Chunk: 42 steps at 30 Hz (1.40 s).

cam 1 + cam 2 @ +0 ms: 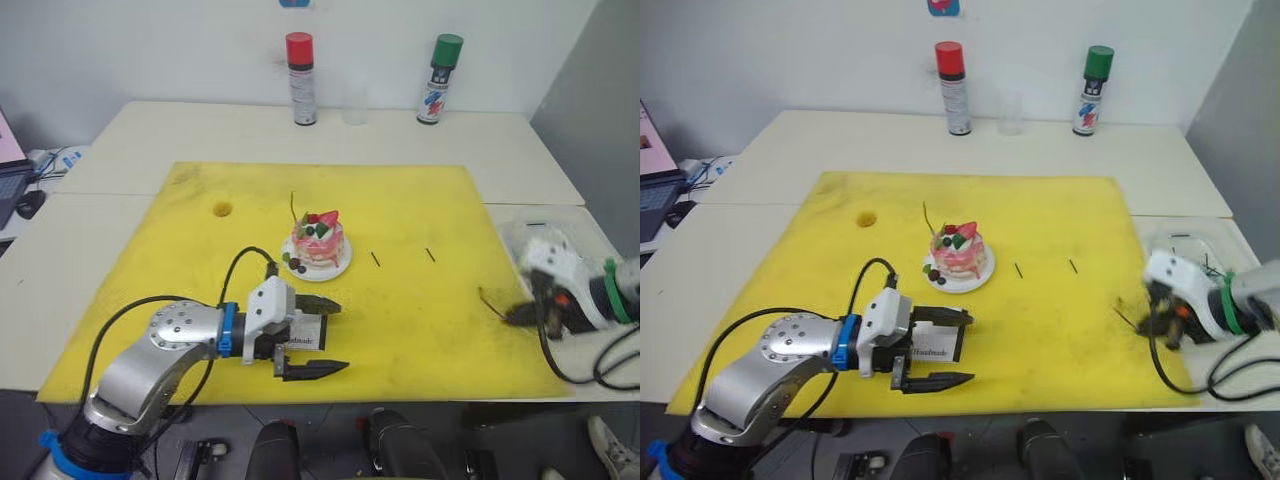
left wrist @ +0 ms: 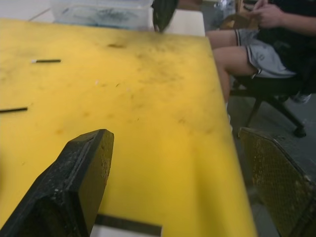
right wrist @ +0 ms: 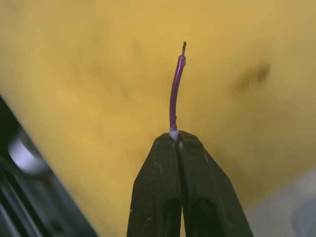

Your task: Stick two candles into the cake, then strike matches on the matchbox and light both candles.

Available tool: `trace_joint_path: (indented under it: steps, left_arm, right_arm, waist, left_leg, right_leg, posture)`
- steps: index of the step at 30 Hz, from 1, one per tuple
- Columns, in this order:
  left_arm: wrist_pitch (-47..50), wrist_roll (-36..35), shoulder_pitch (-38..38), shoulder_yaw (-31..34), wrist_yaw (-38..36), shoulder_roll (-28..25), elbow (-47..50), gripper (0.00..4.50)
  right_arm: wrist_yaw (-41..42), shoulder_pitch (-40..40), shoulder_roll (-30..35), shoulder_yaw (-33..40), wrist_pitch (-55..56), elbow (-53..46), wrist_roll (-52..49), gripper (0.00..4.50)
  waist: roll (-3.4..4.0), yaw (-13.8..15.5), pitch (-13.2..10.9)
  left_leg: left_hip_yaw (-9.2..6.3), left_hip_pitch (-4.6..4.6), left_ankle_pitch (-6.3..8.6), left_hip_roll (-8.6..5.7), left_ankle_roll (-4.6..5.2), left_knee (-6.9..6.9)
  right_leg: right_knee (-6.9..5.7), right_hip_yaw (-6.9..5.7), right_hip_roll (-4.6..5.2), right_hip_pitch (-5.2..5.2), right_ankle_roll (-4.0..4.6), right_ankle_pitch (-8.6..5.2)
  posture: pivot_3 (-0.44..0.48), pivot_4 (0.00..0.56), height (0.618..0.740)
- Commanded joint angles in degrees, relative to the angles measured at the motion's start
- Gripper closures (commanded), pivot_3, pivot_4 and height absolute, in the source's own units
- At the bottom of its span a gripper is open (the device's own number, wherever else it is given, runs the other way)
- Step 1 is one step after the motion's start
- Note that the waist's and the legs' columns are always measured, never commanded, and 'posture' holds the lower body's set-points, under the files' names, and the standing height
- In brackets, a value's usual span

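My right pincer (image 3: 178,138) is pinched tight on a candle (image 3: 175,91).
My left pincer (image 1: 318,338), spread wide, straddles the matchbox (image 1: 306,335); beyond it the cake (image 1: 318,243) carries another candle (image 1: 293,208), matches (image 1: 375,258) alongside.

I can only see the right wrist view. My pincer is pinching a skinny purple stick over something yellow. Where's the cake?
Observer: The cake sits near the middle of the yellow mat. It is off to the robot's left of your right pincer, which is shut on the purple candle.
Operator: Is there a candle in the cake already?
Observer: Yes, the other candle stands up from the cake's left side.
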State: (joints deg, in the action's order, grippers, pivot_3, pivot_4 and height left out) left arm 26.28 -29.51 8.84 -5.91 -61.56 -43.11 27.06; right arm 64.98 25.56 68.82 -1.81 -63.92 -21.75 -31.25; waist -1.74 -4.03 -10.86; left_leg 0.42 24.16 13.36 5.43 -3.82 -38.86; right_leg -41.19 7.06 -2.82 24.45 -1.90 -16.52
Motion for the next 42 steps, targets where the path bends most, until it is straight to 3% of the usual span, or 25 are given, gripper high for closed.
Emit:
trace_joint_path:
  steps: [1, 3, 5, 7, 14, 23, 42]
  left_arm:
    - [1.16, -2.02, 0.47, 3.64, 0.40, -0.96, -0.35, 0.00]
    - [3.04, -3.64, 0.87, 6.03, 1.44, -1.15, -0.48, 0.00]
    - [6.21, -7.21, 1.66, 9.91, 4.10, -0.67, 0.25, 0.00]
    - [7.95, -9.88, 1.98, 12.95, 5.98, -0.24, 0.82, 0.00]
    - [12.01, -16.18, 3.81, 19.99, 11.40, 0.57, -0.46, 0.00]
    - [14.35, -17.83, 7.52, 20.36, 13.17, -0.34, -2.75, 0.00]
    - [14.24, -16.73, 6.77, 19.34, 12.75, -1.01, -2.52, 0.00]
  right_arm:
    - [-4.60, 5.13, -7.74, 3.72, -2.32, -1.34, -4.96, 4.48]
    - [-10.44, 8.09, -16.51, 5.08, -0.72, -1.37, -5.66, 4.48]
    - [-18.40, 9.78, -31.49, 7.08, 8.27, -0.58, -5.89, 4.48]
    - [-23.12, 9.70, -41.75, 6.24, 17.76, 0.36, -3.06, 4.48]
    - [-28.02, 7.64, -55.87, -2.57, 38.93, 9.61, 8.52, 4.48]
    - [-29.05, 5.09, -61.78, -5.56, 52.66, 19.89, 14.49, 4.48]
    - [-29.30, 2.21, -63.02, -6.17, 57.44, 24.29, 16.38, 4.48]
  waist:
    - [0.00, -0.09, 0.00]
    - [-0.04, -0.14, -0.02]
    - [-0.07, -0.25, -0.02]
    - [-0.05, -0.53, -0.02]
    - [0.00, 0.49, -0.05]
    - [0.01, 0.87, -0.05]
    - [0.01, 0.78, -0.05]
  left_leg:
    - [-0.06, 0.01, 0.00, -0.01, 0.00, -0.01]
    - [-0.07, 0.02, 0.00, -0.02, 0.00, 0.01]
    - [-0.10, 0.17, 0.00, -0.05, 0.00, 0.02]
    - [-0.17, 0.35, 0.00, -0.03, 0.00, 0.04]
    - [-0.18, 0.79, 0.00, -0.02, -0.02, 0.05]
    - [-0.22, 0.73, -0.01, -0.03, -0.03, -0.02]
    - [-0.24, 0.68, -0.01, -0.04, -0.03, -0.08]
  right_leg:
    - [0.00, -0.03, -0.01, -0.02, 0.00, 0.00]
    - [0.01, -0.03, -0.01, -0.06, 0.00, 0.00]
    - [0.02, -0.04, -0.02, 0.02, -0.02, 0.01]
    - [-0.01, -0.10, -0.04, 0.21, -0.35, 0.20]
    - [-0.04, -0.17, -0.03, 0.65, -0.34, 0.21]
    - [-0.21, -0.20, -0.04, 0.64, -0.34, 0.23]
    - [-0.66, -0.19, -0.08, 0.79, -0.19, 0.14]
  posture:
    - [0.000, 0.150, 0.684]
    - [0.000, 0.150, 0.684]
    - [0.000, 0.150, 0.684]
    - [0.000, 0.150, 0.684]
    - [0.000, 0.150, 0.684]
    - [0.000, 0.150, 0.684]
    - [0.000, 0.150, 0.684]
